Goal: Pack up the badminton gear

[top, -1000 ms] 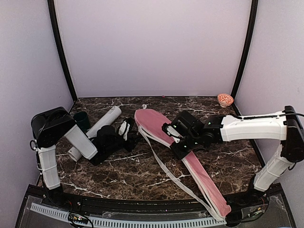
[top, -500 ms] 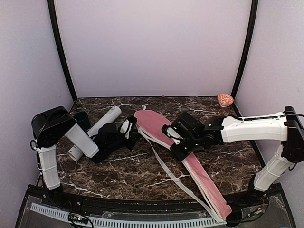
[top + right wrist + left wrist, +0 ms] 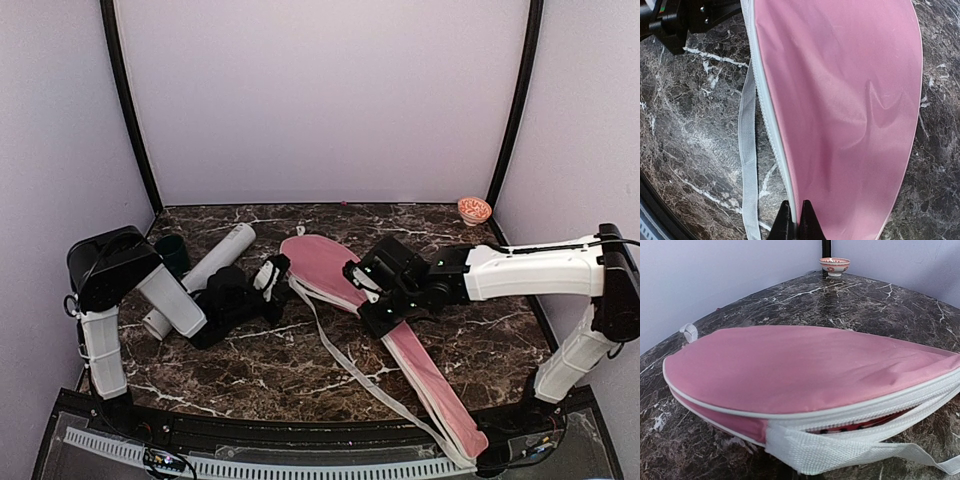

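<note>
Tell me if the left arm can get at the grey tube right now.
Probably yes. The grey tube lies bare, nothing on it, close to the left gripper. But that gripper is shut beside the pink cover, so it must open and swing back first.

Marble table (image 3: 250, 360): pink cover (image 3: 325, 262), grey tube (image 3: 222, 250), green cup (image 3: 172, 253) (orange bowl (image 3: 474, 209) far corner)

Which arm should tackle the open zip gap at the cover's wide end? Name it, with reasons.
Left, probably. The left end effector sits at the wide end of the pink cover, its camera facing the gaping zip. The right end effector is pinched shut on the zip edge farther toward the narrow end.
</note>
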{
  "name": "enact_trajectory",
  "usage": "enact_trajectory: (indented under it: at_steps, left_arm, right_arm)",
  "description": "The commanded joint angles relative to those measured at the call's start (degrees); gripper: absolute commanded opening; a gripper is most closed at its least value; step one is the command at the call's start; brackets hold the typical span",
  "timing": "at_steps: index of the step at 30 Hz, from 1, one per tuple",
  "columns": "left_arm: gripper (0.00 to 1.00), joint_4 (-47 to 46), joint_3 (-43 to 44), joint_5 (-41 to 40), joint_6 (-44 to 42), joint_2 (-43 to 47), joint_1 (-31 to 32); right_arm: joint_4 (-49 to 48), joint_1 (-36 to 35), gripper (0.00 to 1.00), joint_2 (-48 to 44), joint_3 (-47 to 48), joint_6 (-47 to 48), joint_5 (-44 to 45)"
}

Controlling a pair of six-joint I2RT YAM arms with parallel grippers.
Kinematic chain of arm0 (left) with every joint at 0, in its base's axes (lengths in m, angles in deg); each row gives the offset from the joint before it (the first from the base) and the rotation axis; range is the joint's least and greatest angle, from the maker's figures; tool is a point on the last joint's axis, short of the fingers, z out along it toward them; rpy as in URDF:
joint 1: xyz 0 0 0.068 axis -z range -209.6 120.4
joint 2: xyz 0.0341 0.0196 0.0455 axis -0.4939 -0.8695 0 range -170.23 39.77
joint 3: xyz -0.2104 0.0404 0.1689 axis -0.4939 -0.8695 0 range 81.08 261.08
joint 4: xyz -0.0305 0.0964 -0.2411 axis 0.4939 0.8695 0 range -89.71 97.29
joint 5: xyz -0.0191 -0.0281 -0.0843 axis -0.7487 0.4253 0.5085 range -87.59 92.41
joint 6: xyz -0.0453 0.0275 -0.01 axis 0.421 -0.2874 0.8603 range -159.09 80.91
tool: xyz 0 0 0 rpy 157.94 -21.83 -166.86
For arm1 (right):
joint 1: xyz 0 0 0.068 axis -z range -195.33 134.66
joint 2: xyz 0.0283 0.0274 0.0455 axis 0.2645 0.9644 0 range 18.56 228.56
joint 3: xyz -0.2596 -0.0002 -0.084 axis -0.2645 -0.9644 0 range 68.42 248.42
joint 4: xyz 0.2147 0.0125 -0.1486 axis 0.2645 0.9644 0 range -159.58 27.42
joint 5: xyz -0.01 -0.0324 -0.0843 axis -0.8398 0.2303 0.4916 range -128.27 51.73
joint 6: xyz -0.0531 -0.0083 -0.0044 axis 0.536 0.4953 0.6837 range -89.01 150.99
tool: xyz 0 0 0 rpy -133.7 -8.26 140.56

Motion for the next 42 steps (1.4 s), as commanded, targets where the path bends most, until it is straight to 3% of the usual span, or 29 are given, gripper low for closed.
enact_trajectory:
  at_steps: [1,7,17,18,23,27,36,42]
  left_arm:
    - [0.0,0.8,-1.1,0.8,-1.9,2.4,3.2]
    - [0.0,1.2,-1.7,-0.6,-2.6,2.8,7.9]
    - [0.0,2.3,-0.3,3.6,0.9,3.5,14.9]
    - [0.0,1.8,-0.6,3.1,1.8,3.8,14.8]
    - [0.0,3.3,-1.2,4.2,7.6,6.1,9.6]
    - [0.0,6.5,-0.2,5.2,6.1,8.2,7.8]
    - [0.0,9.8,1.6,6.9,5.6,9.8,7.8]
    - [0.0,9.4,1.6,7.0,5.7,9.9,7.8]
  right_arm:
    - [-4.8,0.1,0.0,1.3,3.7,-2.7,2.0]
    - [-5.1,0.2,0.0,4.6,6.0,-3.0,1.8]
    - [-6.8,0.5,0.0,5.7,6.1,-2.1,-0.4]
    - [-6.8,0.6,0.02,5.5,5.9,-1.9,-0.9]
    - [-6.0,0.5,0.36,2.4,0.9,-1.5,-3.8]
    - [-4.5,0.6,0.49,-1.6,-2.1,-1.3,-4.9]
    - [-5.7,-3.1,0.41,-5.4,2.3,-3.4,-8.2]
    - [-5.3,-4.7,0.43,2.7,6.0,-7.3,-7.0]
